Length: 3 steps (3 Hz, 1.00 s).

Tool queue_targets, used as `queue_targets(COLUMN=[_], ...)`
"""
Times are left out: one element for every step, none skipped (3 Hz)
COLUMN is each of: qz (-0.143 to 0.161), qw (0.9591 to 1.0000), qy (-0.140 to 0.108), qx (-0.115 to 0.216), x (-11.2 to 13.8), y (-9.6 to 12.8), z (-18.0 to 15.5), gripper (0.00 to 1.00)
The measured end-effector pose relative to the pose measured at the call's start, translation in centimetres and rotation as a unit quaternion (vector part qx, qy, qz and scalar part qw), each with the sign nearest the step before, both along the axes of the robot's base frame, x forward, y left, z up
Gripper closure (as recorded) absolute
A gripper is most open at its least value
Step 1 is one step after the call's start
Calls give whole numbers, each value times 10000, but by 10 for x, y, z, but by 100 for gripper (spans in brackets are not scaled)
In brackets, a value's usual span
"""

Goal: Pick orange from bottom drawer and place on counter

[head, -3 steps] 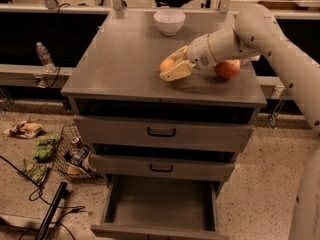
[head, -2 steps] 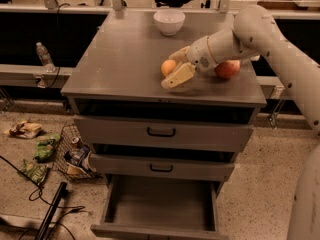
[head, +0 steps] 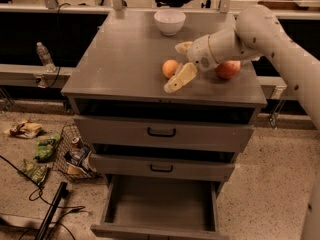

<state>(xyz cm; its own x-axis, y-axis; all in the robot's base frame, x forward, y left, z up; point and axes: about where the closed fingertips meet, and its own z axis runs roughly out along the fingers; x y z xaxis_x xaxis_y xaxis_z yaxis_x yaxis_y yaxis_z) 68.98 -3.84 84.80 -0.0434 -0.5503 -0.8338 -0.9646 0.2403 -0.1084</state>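
Orange (head: 170, 68) rests on the surface (head: 120, 59) between the gripper's (head: 175, 67) wide-spread fingers (head: 182, 77); placing looks done, so next withdraw right without nudging it.

I've got 1 camera, set high in front of the cabinet (head: 120, 126), looking down and forward at middling range. It takes in the counter (head: 115, 59) down to the open bottom drawer (head: 160, 204). The gripper (head: 174, 68), fingers spread, hangs over the counter's right half. The mount is probably fixed in the room.
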Motion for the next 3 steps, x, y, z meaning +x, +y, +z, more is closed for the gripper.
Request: queue_targets(qz=[36, 74, -102], qw=[9991, 9936, 9904], qy=[-279, -871, -1094], qx=[313, 719, 843], x=[-10, -46, -63], y=[-2, -9, -40], z=[21, 78, 99], gripper=[0, 0, 0])
